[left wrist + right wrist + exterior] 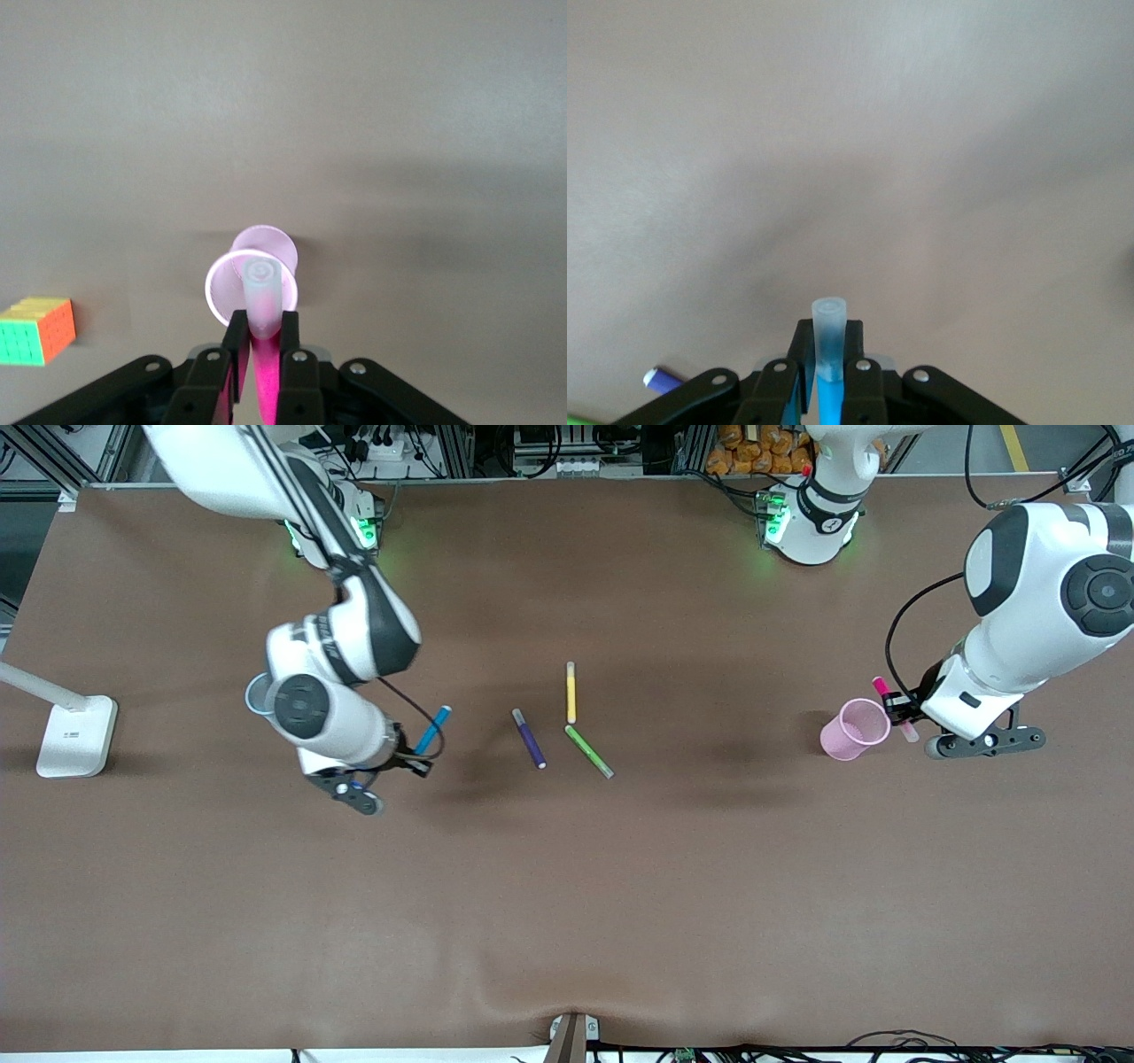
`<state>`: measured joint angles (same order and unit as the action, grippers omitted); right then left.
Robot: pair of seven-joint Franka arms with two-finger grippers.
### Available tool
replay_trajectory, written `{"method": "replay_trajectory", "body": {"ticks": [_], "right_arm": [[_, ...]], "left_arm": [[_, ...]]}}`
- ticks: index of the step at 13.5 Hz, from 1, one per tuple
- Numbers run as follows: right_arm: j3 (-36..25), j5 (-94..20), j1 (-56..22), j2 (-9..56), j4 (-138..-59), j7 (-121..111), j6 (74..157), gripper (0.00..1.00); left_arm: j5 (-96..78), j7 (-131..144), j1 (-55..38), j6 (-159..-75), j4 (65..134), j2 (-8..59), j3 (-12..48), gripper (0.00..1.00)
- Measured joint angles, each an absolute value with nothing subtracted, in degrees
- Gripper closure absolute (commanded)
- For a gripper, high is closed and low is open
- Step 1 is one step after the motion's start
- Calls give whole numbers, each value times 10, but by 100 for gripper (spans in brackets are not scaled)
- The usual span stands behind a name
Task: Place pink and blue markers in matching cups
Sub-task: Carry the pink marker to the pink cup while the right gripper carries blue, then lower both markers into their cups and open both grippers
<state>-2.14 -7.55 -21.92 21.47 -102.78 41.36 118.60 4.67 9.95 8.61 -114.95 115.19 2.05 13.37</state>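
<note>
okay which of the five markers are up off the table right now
The pink marker, held in the left tool, and the blue marker, held in the right tool.

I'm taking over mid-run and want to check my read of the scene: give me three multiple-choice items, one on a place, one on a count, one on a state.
1. Where is the pink marker?
A. Lying beside the yellow marker
B. Held in the left hand beside the pink cup
C. Standing inside the pink cup

2. How many markers lie loose on the table?
A. Three
B. One
C. Five

3. What is the state of the right hand?
A. Open and holding nothing
B. Shut on the purple marker
C. Shut on the blue marker

Answers:
1. B: the left wrist view shows the fingers clamping the pink marker, its pale end over the cup's mouth.
2. A: only the purple marker, yellow marker and green marker lie mid-table.
3. C: the right wrist view shows the fingers closed on the blue shaft.
</note>
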Motion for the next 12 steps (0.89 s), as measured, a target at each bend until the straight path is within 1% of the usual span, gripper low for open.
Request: {"method": "replay_trajectory", "body": {"ticks": [4,8,10,12], "right_arm": [[-22,-73,-157,152,-1029,202,1154,100],[-22,-80,-81,106,-1050,-65,1150,100],[-22,-111,-59,83,-1076,-157,1150,100],[-22,-163,-29,69,-1114,-262,1156,100]], "left_arm": [[47,78,106,-1253,1216,18,134,100],[47,78,109,-1323,1249,17,135,100],[47,78,116,-1357,1274,17,135,100],[47,78,121,-1374,1291,17,135,100]]}}
